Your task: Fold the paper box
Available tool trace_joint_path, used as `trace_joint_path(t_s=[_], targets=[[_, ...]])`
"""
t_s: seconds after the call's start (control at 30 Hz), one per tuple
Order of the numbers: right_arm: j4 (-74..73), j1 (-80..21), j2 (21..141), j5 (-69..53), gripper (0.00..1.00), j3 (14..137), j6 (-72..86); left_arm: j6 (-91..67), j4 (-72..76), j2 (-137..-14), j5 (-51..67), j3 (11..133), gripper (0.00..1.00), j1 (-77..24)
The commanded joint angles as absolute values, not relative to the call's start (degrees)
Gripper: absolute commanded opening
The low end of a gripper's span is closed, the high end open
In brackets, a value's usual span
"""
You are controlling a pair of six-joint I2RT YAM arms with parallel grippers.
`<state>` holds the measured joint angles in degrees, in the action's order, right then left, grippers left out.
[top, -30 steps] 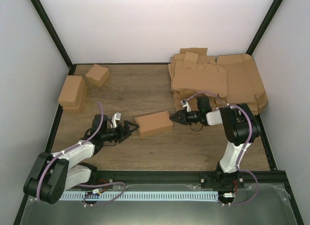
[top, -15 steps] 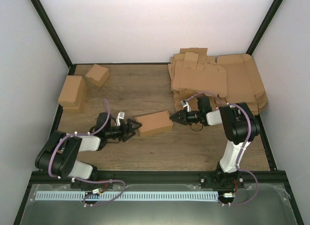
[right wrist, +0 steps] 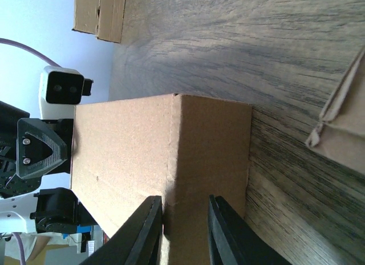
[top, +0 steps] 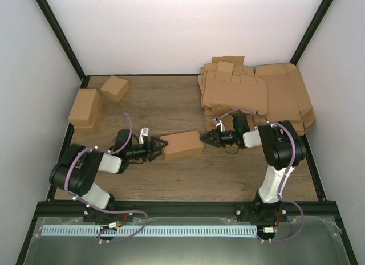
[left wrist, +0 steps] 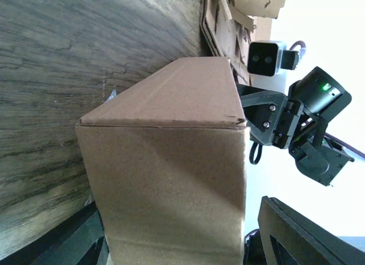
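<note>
At the centre of the wooden table [top: 171,105], the plain brown cardboard paper box [top: 182,144] lies closed up as a shallow rectangular carton. Its long side tilts slightly upward toward the right of the top view.

Over the last second, all the change has been on the left. My left gripper [top: 160,146] has slid rightward from a spot clear of the paper box and now meets its left end. The arm's elbow has swung up and away from the left edge of the frame. The paper box has barely shifted, and my right gripper [top: 203,138] has stayed at its right end throughout.

In the left wrist view, the box's end face fills the frame. The two dark fingers [left wrist: 293,233] stand wide apart on either side of it, one with a visible gap, so that pincer is spread and holds nothing.

In the right wrist view, the fingers [right wrist: 147,233] are drawn close together with only a strip of the box's corner between them. I read that as a pinch on the cardboard.

My judgement is that the carton is essentially formed and is now braced from both ends. What remains is probably pressing or tucking the last closure home.

The heap of flat brown cardboard sheets [top: 256,97] at the upper right and the two folded brown cartons [top: 85,108] at the upper left sit well apart from this.
</note>
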<state>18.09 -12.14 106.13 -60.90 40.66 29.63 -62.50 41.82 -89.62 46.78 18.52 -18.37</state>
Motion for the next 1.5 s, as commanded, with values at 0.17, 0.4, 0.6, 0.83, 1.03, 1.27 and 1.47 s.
trace_joint_path(t_s=[0.17, 0.4, 0.6, 0.83, 1.03, 1.27, 1.47], targets=[[17.28, -11.51, 106.07, -59.78, 0.24, 40.73, 29.54, -63.37, 46.89, -90.0, 48.06, 18.9, 0.61, -18.6], [13.97, -11.51, 102.1, -57.53, 0.31, 41.43, 28.5, -58.01, 34.05, -84.51, 45.98, 21.99, 0.43, -18.63], [11.16, -11.45, 93.67, -52.54, 0.47, 41.22, 29.36, -54.6, 21.86, -75.53, 45.43, 25.66, 0.43, -14.49], [7.83, -11.47, 81.41, -45.69, 0.53, 40.82, 29.95, -49.43, 1.96, -60.38, 45.55, 33.06, 0.39, 7.69], [7.22, -11.49, 77.51, -46.18, 0.53, 40.16, 30.32, -56.23, 2.66, -56.43, 46.48, 36.11, 0.4, 30.38], [5.75, -11.51, 75.94, -47.11, 0.53, 40.93, 29.54, -64.98, 11.0, -61.17, 37.81, 38.41, 0.4, 37.07], [6.99, -11.52, 73.95, -46.97, 0.53, 39.79, 30.03, -73.38, 22.76, -65.1, 26.85, 36.09, 0.4, 37.09]])
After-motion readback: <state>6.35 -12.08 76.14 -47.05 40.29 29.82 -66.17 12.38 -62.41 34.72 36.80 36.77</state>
